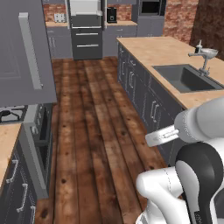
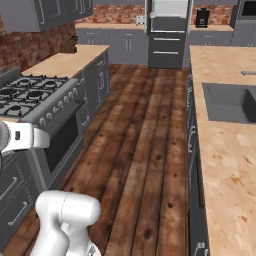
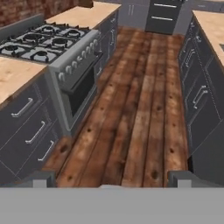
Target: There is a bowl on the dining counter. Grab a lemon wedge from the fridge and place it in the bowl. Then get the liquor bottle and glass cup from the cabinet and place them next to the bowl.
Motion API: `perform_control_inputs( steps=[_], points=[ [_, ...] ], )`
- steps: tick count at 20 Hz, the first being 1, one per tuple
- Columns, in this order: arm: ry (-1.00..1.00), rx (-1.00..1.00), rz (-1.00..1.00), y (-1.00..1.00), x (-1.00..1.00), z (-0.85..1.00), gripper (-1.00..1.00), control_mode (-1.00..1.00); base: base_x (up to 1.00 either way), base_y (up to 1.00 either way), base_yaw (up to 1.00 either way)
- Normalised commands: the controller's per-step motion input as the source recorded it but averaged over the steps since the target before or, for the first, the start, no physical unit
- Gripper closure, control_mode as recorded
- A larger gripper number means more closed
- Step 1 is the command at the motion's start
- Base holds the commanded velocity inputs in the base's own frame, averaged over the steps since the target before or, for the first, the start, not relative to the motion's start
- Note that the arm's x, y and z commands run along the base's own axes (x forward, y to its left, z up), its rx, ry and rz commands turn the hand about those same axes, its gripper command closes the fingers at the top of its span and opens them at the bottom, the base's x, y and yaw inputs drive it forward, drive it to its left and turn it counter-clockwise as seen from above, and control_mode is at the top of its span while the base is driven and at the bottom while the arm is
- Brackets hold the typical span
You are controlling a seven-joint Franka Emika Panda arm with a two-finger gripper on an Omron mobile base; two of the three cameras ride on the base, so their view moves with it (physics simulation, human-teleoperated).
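The fridge [image 1: 86, 26], steel with dark drawers, stands at the far end of the kitchen aisle; it also shows as fridge [image 2: 169, 30] and fridge [image 3: 164, 15]. My gripper [image 3: 113, 181] hangs over the wooden floor, pointing down the aisle toward it. It is open, its two dark fingertips [image 3: 37, 179] wide apart with nothing between them. A grey upper cabinet [image 1: 26, 52] hangs at the left with its door open. The bowl, lemon wedge, liquor bottle and glass cup are out of view.
A gas stove [image 3: 43, 43] with an oven lines the left side of the aisle. On the right runs a wooden counter [image 1: 175, 52] with a sink [image 1: 186, 78] and a faucet [image 1: 202, 54]. The plank floor [image 2: 145, 150] between them is free.
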Motion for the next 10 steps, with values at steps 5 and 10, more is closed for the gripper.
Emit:
perform_control_inputs(
  steps=[5, 10],
  points=[
    [0.00, 0.00, 0.00, 0.00, 0.00, 0.00, -1.00, 1.00, 0.88, 0.00, 0.10],
    [0.00, 0.00, 0.00, 0.00, 0.00, 0.00, -1.00, 1.00, 0.86, 0.04, 0.27]
  ],
)
